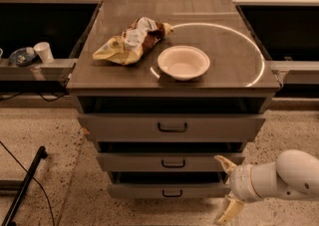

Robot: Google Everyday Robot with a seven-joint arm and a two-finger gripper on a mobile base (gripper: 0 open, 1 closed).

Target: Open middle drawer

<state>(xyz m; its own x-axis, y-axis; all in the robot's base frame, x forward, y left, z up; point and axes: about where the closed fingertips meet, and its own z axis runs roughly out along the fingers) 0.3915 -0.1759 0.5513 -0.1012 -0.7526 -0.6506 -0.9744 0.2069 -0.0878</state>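
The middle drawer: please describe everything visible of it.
The middle drawer is wide, shallow and grey, metal by its look, with a plain flat front and a small black loop handle at the centre. It sits level between the top drawer and the lowest drawer, a dark gap above it, seemingly not pulled out. The open gripper is at its right end; contact cannot be told.

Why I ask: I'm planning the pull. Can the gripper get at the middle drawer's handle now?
Probably yes. The gripper hangs open by the right end of the middle drawer, and nothing stands between it and the handle.
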